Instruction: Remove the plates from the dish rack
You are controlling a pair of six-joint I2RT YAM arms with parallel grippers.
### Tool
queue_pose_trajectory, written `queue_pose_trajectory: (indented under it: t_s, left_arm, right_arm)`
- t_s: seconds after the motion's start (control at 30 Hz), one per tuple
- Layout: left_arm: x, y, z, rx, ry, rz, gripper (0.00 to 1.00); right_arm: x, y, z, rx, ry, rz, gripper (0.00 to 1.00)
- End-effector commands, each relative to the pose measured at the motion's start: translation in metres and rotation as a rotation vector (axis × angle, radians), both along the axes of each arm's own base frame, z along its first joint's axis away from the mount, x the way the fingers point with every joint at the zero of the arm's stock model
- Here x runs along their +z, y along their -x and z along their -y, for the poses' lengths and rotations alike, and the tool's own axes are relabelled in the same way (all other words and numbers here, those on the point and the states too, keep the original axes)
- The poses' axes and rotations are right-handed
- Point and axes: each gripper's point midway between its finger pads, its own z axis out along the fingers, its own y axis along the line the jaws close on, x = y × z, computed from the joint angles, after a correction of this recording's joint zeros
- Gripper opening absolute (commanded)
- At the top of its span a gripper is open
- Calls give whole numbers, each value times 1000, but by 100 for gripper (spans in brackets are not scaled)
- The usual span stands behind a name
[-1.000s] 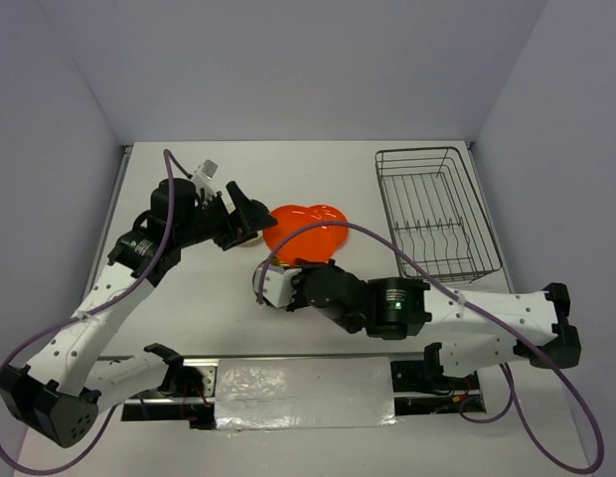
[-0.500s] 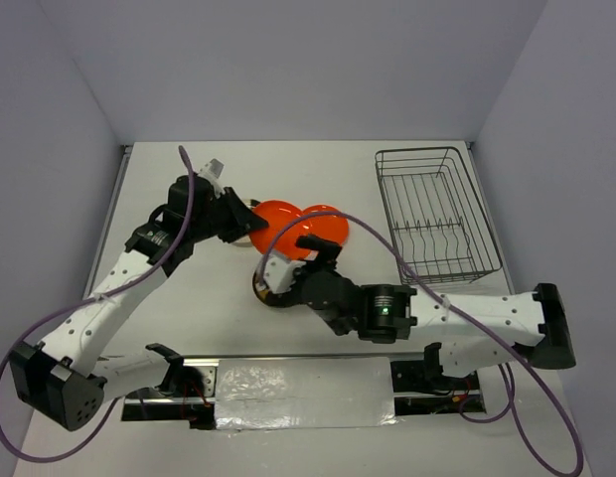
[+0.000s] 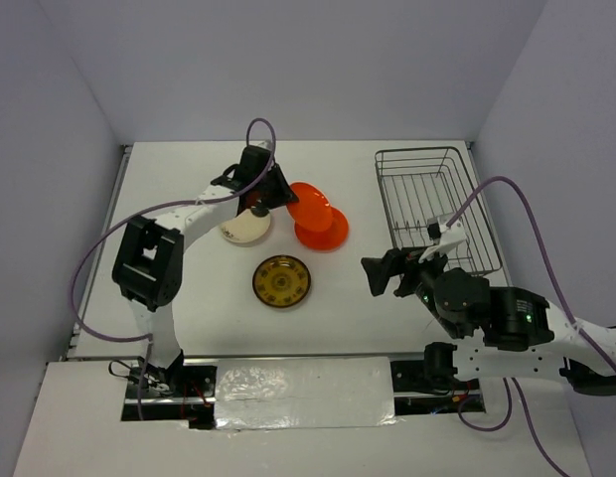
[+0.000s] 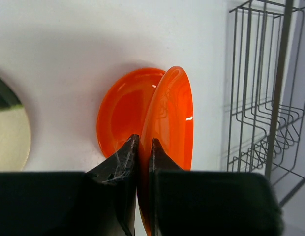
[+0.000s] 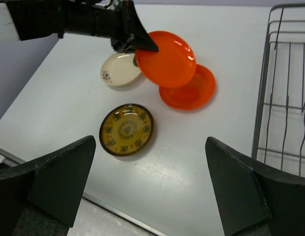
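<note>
My left gripper (image 3: 285,199) is shut on the rim of an orange-red plate (image 4: 169,113), holding it on edge above the table. A second orange-red plate (image 3: 323,231) lies flat just below and beside it. The cream plate (image 3: 245,227) with a dark spot lies to the left of them. An amber-yellow plate (image 3: 281,281) with a dark rim lies nearer the front. My right gripper (image 3: 373,273) hangs wide open with nothing in it, right of the amber plate (image 5: 126,129). The dark wire dish rack (image 3: 434,211) stands at the back right; no plate shows inside it.
The left arm (image 3: 194,214) arches across the back left of the table. The right arm's purple cable (image 3: 487,189) loops over the rack's right side. A taped strip (image 3: 303,393) runs along the table's front edge.
My left gripper shut on one orange-red plate and raised it on edge, swinging right. My right gripper opened, left the amber plate on the table and drew back to the right.
</note>
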Motion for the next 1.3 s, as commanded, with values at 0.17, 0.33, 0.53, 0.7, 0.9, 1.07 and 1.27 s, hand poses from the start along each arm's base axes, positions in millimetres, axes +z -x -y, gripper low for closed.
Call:
queue_pose_trajectory:
  t_s: [0.17, 0.33, 0.53, 0.7, 0.9, 1.07, 1.27]
  left_arm:
    - [-13, -40, 26, -46, 9, 34, 20]
    - [-41, -33, 29, -39, -35, -35, 36]
    - [-47, -17, 24, -5, -125, -65, 82]
    - [-23, -15, 18, 16, -228, -52, 99]
    - [44, 0, -38, 172, -419, 62, 100]
    - [104, 35, -115, 289, -632, 145, 99]
    - [124, 90, -228, 467, -589, 127, 100]
  right_arm:
    - [-26, 10, 15, 9, 6, -84, 100]
    - [-35, 7, 10, -10, 111, -92, 100]
    - [-35, 6, 12, -47, 139, -126, 100]
    - [-42, -1, 25, -152, 154, -181, 100]
    - [-61, -35, 26, -198, 165, -218, 100]
    - [-54, -71, 47, -254, 97, -174, 100]
    - [-51, -96, 77, -303, 118, -217, 100]
